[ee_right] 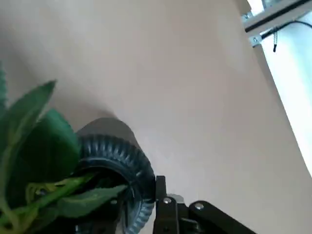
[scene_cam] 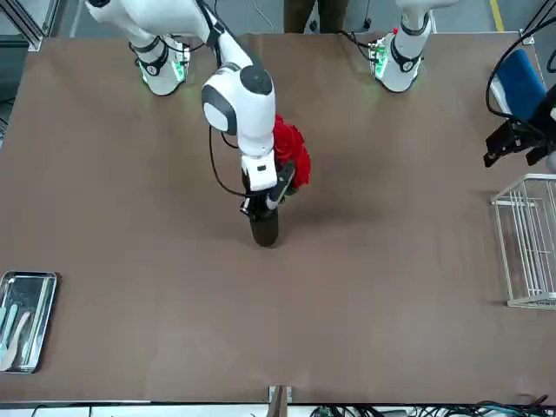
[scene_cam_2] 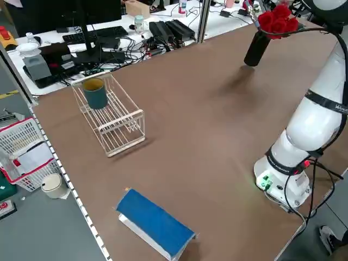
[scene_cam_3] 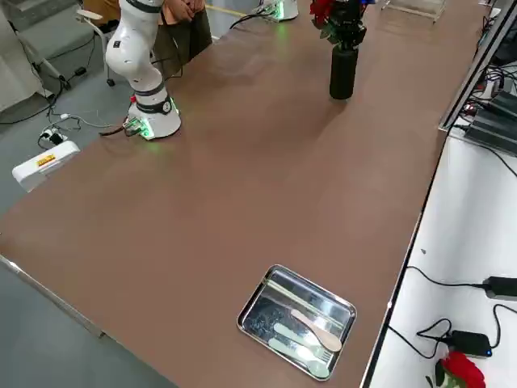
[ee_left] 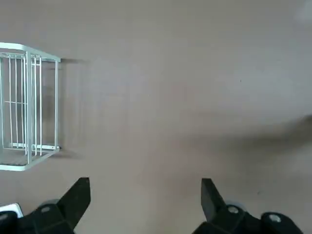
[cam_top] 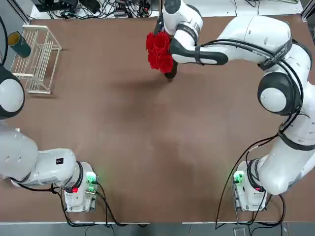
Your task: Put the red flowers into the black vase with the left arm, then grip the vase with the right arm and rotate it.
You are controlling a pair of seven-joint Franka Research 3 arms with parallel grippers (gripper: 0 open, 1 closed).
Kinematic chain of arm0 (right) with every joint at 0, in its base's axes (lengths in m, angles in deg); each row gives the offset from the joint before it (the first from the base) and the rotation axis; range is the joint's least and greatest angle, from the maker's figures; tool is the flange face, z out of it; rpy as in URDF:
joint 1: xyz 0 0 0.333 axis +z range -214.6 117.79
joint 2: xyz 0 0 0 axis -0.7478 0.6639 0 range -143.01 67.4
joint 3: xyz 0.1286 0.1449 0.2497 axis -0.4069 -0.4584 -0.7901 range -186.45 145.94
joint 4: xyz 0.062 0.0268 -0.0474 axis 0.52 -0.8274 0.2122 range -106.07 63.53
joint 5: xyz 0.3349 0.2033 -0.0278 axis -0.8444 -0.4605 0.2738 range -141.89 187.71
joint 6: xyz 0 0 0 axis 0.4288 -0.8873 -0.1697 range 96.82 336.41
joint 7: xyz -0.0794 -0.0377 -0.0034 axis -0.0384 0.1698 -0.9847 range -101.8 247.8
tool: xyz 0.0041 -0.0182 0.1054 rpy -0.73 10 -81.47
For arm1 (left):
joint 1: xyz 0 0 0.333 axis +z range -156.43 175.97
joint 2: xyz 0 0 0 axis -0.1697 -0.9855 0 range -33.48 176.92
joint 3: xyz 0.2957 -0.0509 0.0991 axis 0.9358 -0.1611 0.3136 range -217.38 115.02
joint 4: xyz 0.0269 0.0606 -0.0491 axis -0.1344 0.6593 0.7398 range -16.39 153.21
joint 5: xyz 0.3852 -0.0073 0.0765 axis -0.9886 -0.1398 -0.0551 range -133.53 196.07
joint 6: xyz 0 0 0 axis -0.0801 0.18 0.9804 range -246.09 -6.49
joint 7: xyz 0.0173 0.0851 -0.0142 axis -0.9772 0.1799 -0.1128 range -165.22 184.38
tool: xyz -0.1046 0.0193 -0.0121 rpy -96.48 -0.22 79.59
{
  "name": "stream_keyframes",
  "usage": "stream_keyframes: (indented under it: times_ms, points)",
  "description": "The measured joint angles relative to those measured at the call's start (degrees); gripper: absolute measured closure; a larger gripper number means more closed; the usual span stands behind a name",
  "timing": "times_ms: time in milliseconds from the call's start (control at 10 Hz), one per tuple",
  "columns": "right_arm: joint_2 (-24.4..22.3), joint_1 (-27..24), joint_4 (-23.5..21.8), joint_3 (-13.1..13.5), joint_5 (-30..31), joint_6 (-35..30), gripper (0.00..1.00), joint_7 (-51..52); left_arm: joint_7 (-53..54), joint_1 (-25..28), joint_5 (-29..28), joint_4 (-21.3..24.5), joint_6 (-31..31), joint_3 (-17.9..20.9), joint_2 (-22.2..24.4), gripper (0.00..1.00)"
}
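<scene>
The black vase (scene_cam: pixel 264 230) is held up above the table at the far middle, also seen in the top view (cam_top: pixel 171 73) and the right side view (scene_cam_3: pixel 342 73). The red flowers (cam_top: pixel 159 50) sit in its mouth, their blooms (scene_cam: pixel 291 156) above the rim and their green leaves (ee_right: pixel 34 161) close to the wrist camera. My right gripper (scene_cam: pixel 261 204) is shut on the black vase just below its ribbed rim (ee_right: pixel 117 151), with one finger (ee_right: pixel 165 209) against its side. My left gripper (ee_left: pixel 145 187) hangs open and empty above bare table at the left side.
A white wire rack (cam_top: pixel 37 59) stands at the far left, with a teal cup (cam_top: pixel 19 44) at its far end. On the right side of the table, near the far edge, lies a metal tray (scene_cam: pixel 26 317) with cutlery. A blue block (scene_cam_2: pixel 155 223) shows at the left.
</scene>
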Motion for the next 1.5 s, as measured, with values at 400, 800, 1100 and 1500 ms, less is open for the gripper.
stream_keyframes:
  times_ms: [400, 800, 1100, 1500]
  points:
    - [1.25, -0.01, -0.52, 0.39, 0.79, 1.64, 0.76, 1.39, 0.0, 0.01, 0.0, 0.0, 0.0, 0.0, 0.0, 0.0]
    - [2.11, -0.43, -0.48, 0.51, 0.89, 2.42, 0.66, 1.4, 0.0, 0.0, 0.0, 0.0, 0.0, 0.0, 0.0, 0.0]
    - [2.11, -1.22, -0.32, 0.51, 0.89, 2.55, 0.55, 1.4, 0.0, 0.01, 0.0, -0.01, 0.0, -0.06, 0.0, 0.0]
    - [2.11, -2.36, -0.18, 0.48, 0.82, 2.73, 0.48, 1.4, 0.0, 0.05, 0.0, -0.01, 0.0, 0.11, 0.0, 0.0]
